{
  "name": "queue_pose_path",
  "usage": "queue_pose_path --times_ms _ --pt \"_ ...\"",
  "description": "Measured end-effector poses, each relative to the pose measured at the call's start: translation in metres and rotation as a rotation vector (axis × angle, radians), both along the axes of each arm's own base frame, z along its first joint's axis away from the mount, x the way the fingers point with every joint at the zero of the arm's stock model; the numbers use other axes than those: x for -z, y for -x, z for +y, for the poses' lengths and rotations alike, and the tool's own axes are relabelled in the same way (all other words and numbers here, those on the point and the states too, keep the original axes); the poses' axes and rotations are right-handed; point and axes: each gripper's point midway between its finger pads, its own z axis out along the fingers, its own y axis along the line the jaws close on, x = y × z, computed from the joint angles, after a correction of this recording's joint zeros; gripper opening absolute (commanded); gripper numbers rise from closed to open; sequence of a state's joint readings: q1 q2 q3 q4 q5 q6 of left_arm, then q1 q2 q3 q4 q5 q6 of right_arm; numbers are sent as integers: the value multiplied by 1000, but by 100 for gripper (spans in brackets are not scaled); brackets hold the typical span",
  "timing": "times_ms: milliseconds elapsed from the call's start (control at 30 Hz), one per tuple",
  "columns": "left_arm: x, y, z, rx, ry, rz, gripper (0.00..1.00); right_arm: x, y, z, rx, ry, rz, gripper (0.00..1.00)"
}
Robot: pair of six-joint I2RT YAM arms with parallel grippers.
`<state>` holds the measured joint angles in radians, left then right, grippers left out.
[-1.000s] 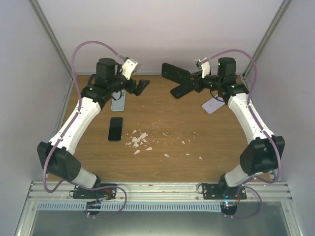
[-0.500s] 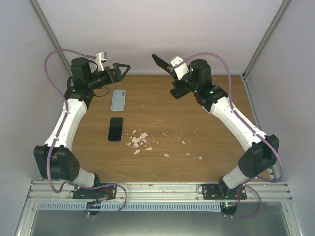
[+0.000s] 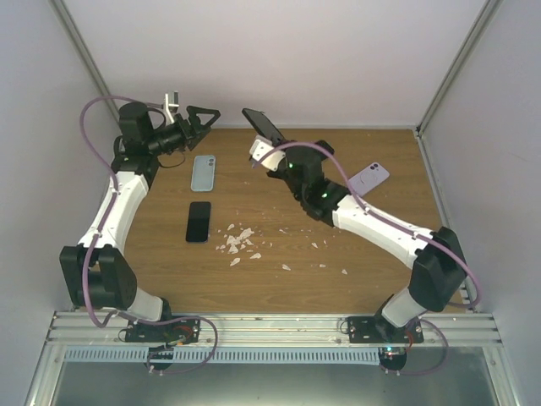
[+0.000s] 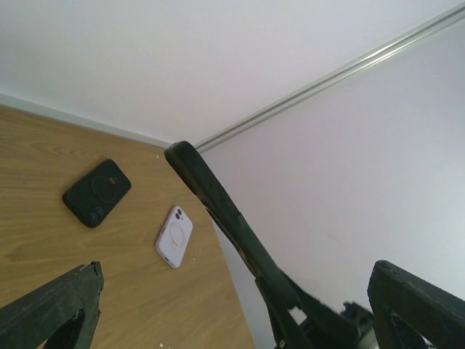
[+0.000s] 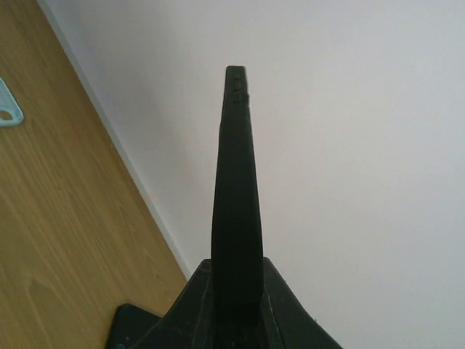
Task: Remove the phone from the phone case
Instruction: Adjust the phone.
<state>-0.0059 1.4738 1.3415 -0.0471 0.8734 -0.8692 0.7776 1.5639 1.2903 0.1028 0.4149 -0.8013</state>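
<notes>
Black phone (image 3: 263, 125) juts lengthwise from right gripper (image 3: 277, 144), tilted up far-left.

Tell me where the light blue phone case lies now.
In the top view, the light blue phone case lies on the table at the left, just beyond the black phone, near the open left gripper.

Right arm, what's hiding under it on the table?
A black case lies on the wooden table there; the left wrist view shows it. From above, the right arm covers it only in part. The lilac case lies beside the arm, in plain sight.
</notes>
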Motion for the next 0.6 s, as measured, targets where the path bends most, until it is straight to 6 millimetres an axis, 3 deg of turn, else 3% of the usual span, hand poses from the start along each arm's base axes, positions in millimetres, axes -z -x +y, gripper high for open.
queue_pose_path --times_ms 333,600 --pt "22 -8 -4 26 46 95 92 13 36 22 5 247 -275 0" --pt "31 -4 -16 58 59 123 79 -11 53 34 27 287 -437 1"
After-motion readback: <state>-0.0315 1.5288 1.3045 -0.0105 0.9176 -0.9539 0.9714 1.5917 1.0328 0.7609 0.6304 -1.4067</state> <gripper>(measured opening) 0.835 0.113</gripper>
